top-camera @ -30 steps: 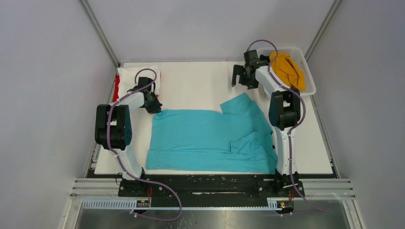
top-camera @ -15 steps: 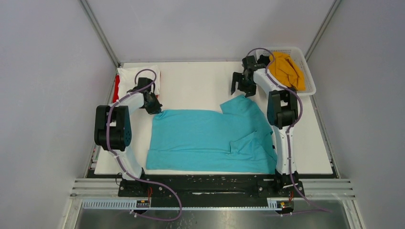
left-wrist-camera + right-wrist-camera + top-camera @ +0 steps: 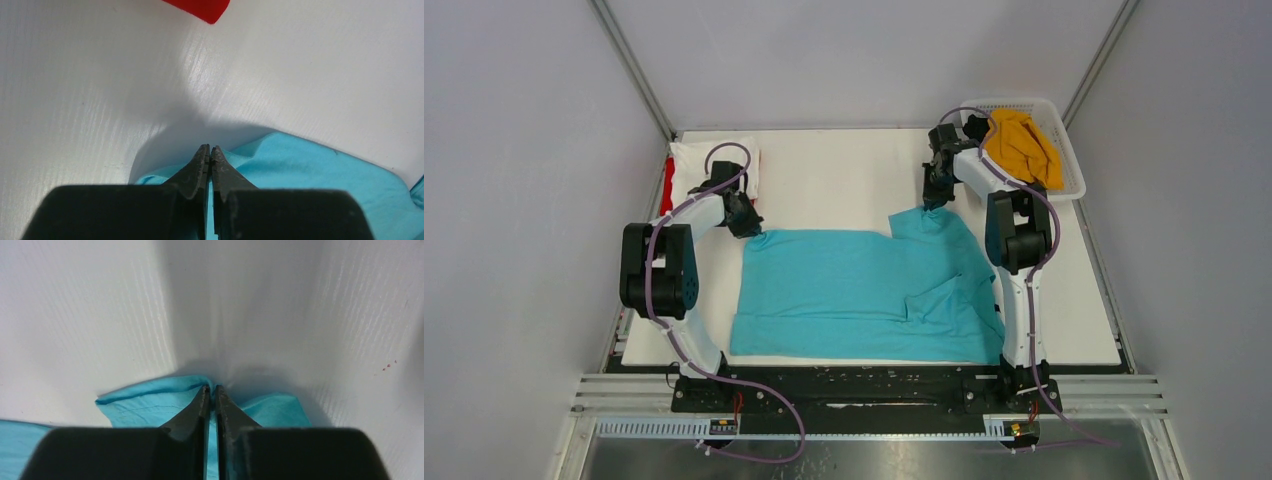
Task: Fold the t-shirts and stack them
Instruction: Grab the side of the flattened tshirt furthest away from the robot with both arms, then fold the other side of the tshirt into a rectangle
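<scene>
A teal t-shirt (image 3: 854, 295) lies spread on the white table (image 3: 834, 175), one sleeve folded over near the right arm. My left gripper (image 3: 749, 228) is shut on the shirt's far left corner (image 3: 250, 160); cloth shows between its jaws. At the far right sleeve corner (image 3: 150, 402), my right gripper (image 3: 929, 203) is shut on the teal cloth too. A folded white t-shirt (image 3: 699, 165) rests at the back left with a red one (image 3: 667, 185) under it; the red edge (image 3: 197, 7) shows in the left wrist view. An orange t-shirt (image 3: 1022, 145) sits in the basket.
A white plastic basket (image 3: 1064, 150) stands at the back right corner, beside the right arm. Grey walls close in on both sides. The black rail (image 3: 854, 385) with both arm bases runs along the near edge.
My right gripper came down from above the table onto the teal sleeve corner and went from open to shut on it. The left gripper stayed still, holding its corner.
</scene>
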`<state>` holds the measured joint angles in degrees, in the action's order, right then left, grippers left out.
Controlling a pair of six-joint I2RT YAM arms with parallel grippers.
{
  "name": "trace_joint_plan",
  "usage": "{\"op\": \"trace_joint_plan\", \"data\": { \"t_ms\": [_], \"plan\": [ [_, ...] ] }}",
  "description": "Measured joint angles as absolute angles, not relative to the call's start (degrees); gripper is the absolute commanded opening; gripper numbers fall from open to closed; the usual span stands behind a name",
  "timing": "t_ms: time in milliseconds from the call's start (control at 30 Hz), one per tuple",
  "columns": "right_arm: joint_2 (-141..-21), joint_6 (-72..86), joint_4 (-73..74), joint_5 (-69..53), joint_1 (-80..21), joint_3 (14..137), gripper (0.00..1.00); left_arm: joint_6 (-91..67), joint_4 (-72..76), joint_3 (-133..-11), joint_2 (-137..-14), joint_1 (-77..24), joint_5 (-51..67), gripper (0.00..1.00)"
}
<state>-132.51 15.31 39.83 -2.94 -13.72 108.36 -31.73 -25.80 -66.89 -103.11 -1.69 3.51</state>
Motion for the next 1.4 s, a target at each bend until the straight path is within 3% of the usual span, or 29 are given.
{"op": "trace_joint_plan", "data": {
  "t_ms": [233, 800, 1400],
  "plan": [
    [-129.3, 15.0, 37.3, -2.5, -13.9, 103.5, 0.00, -31.9, -25.9, -66.1, -100.6, -1.7, 3.5, 0.00],
    [-84.3, 12.7, 33.9, -2.3, -20.3, 63.8, 0.00, -37.7, -22.1, -49.9, -83.1, -2.2, 3.0, 0.00],
    [-59.0, 14.0, 45.0, 2.4, -23.9, 51.2, 0.03, -41.6, -22.4, -41.1, -68.5, -2.2, -6.0, 0.00]
  ]
}}
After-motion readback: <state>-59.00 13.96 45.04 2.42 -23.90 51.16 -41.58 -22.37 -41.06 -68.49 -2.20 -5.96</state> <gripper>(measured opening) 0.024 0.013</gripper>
